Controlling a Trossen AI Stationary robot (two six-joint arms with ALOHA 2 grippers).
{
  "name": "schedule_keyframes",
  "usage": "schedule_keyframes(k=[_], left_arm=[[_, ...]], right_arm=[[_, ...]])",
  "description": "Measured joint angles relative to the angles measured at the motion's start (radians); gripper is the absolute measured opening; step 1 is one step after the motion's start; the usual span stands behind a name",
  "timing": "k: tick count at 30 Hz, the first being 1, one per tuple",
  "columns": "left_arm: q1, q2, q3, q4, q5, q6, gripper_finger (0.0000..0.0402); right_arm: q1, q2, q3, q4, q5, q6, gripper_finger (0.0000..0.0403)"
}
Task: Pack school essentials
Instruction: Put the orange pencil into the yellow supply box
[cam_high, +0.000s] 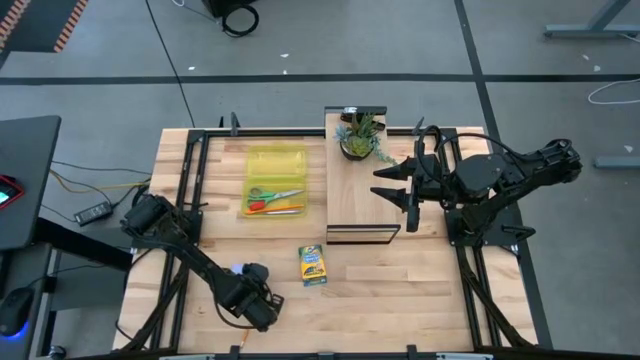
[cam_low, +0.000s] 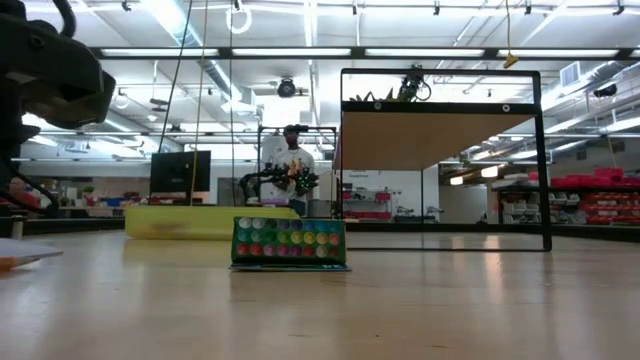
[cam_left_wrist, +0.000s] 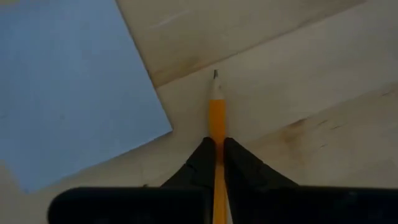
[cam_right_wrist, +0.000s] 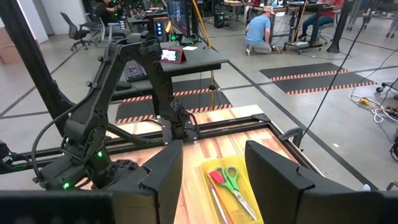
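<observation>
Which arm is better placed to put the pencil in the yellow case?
Left: its gripper is shut on the pencil. The right gripper hangs open and empty beside the plant.

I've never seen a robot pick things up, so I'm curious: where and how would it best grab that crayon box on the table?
Probably from straight above, with the jaws closing across the two long sides near the middle. The crayon box lies flat on the table with bare wood all round it, so the narrow width looks easiest to span. The left gripper is nearest, but it is shut on a pencil.
</observation>
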Motion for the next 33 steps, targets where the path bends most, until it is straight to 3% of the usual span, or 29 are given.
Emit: schedule_keyframes(k=[19, 33], left_arm=[[0.165, -0.080, -0.003, -0.035, -0.023, 0.355, 0.0005], [0.199, -0.084, -0.003, -0.068, 0.079, 0.495, 0.0087]], right_arm=[[0.000, 0.000, 0.000, 0.004, 0.000, 0.010, 0.0180], [0.000, 0.000, 0.000, 0.015, 0.000, 0.012, 0.0180]])
